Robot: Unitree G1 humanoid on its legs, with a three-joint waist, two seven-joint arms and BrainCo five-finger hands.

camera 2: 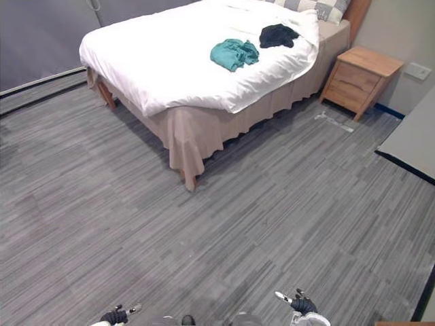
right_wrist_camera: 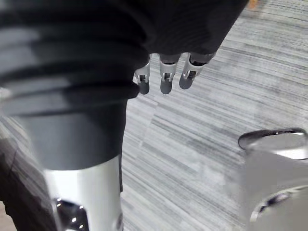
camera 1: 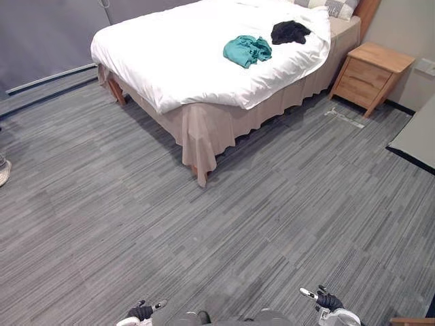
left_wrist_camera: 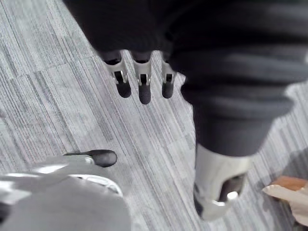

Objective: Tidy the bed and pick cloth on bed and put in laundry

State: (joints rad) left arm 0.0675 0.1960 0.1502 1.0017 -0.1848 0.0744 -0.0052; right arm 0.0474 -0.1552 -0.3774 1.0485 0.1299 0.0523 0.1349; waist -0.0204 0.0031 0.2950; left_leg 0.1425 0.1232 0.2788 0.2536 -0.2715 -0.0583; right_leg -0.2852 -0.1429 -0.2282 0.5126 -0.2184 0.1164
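Fingers straight, holding nothing: left robot hand (left_wrist_camera: pixel 143 79) and right robot hand (right_wrist_camera: pixel 165 79), both low over grey striped carpet floor (camera 1: pixel 204 238). Well apart from them, crumpled teal cloth (camera 1: pixel 247 49) and crumpled black cloth (camera 1: pixel 290 31) lie near each other on white-covered bed (camera 1: pixel 170 61). Light wooden nightstand (camera 1: pixel 372 75) stands beside bed.

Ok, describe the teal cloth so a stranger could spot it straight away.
Look at the white-covered bed. Two crumpled cloths lie toward its pillow end; the teal cloth lies farther from the pillows than the black cloth.
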